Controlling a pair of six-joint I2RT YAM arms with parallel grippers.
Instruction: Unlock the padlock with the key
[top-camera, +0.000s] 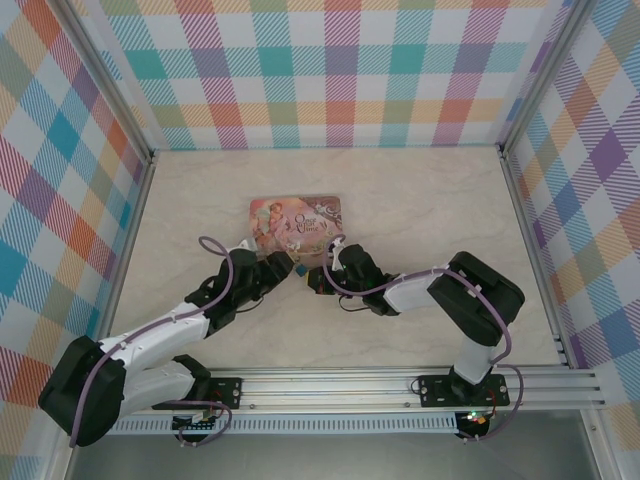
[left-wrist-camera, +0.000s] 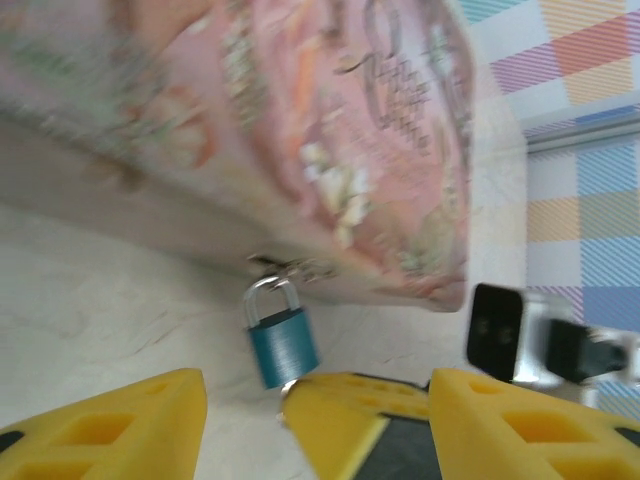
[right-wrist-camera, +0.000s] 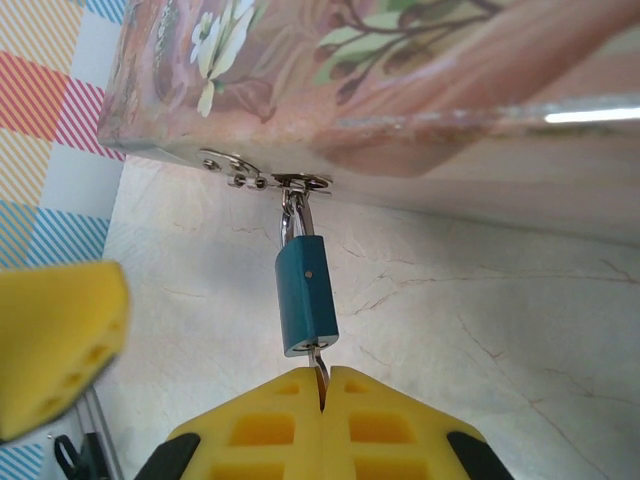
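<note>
Small, stiff and free-swinging, the padlock hangs off the near edge of the tin; the right gripper pinches the thin key at its keyhole, and the spread left gripper should clamp its body.

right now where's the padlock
In the right wrist view the padlock hangs from the pink tin's hasp, the right gripper pinching the key in its base.
</note>
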